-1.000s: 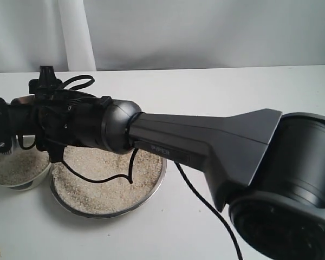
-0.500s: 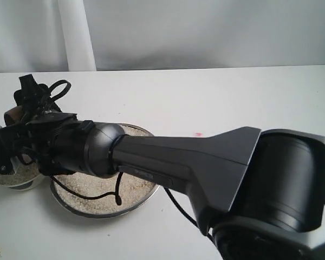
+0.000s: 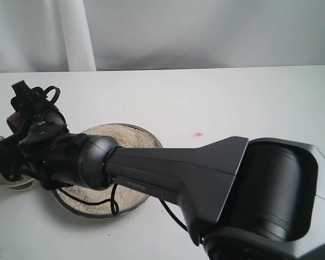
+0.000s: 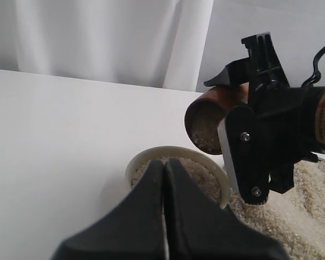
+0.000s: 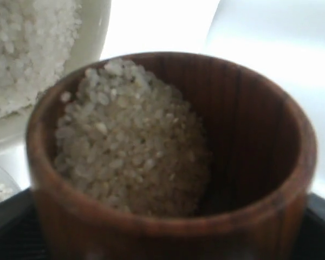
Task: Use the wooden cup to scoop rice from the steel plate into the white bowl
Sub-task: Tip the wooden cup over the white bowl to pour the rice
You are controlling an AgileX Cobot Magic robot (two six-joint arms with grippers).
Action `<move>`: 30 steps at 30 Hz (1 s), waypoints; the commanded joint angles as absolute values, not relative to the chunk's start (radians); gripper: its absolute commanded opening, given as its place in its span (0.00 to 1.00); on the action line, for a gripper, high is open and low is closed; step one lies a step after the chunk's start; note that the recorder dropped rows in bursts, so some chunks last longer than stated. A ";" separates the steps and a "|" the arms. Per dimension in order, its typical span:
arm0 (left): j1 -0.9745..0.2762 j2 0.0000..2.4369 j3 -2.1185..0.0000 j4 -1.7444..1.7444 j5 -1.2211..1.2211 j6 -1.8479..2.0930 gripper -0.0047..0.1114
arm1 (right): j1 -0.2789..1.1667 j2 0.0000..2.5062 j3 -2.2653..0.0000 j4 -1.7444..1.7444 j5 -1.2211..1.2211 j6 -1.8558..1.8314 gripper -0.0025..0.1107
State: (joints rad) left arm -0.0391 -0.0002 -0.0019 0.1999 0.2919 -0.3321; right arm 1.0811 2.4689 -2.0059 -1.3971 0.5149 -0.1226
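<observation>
In the left wrist view the wooden cup (image 4: 205, 116) hangs tipped on its side just above the white bowl (image 4: 134, 164), with my right gripper (image 4: 234, 108) holding it. Rice (image 5: 124, 146) fills about half of the cup. The bowl's own rice (image 4: 206, 181) is heaped nearly to its rim. In the exterior view my right gripper (image 3: 12, 127) reaches across to the far left and hides most of the bowl (image 3: 19, 185). The steel plate (image 3: 89, 213) beside it holds a bed of rice (image 3: 124, 138). My left gripper (image 4: 164, 163) is shut with nothing in it, close in front of the bowl.
My right arm's thick black forearm (image 3: 179, 173) lies across the front of the plate, and its cable (image 3: 112, 201) dangles over the rice. A white backdrop (image 3: 206, 32) closes the far side of the white table (image 3: 233, 97). A small red mark (image 3: 197, 134) shows on the table.
My right arm has turned with the cup, staying above the bowl. More of the rice at the plate's far side now shows.
</observation>
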 commanded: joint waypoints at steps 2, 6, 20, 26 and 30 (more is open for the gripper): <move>-0.041 0.000 0.000 0.199 0.285 -0.336 0.04 | 1.105 2.462 -2.015 -1.500 0.535 -0.116 0.02; -0.041 0.000 0.000 0.199 0.285 -0.336 0.04 | 1.105 2.462 -2.015 -1.522 0.565 -0.130 0.02; -0.041 0.000 0.000 0.199 0.285 -0.336 0.04 | 1.127 2.462 -2.015 -1.573 0.592 -0.132 0.02; -0.041 0.000 0.000 0.199 0.285 -0.336 0.04 | 1.140 2.466 -2.015 -1.588 0.592 -0.134 0.02; -0.041 0.000 0.000 0.199 0.285 -0.336 0.04 | 1.142 2.475 -2.015 -1.609 0.613 -0.163 0.02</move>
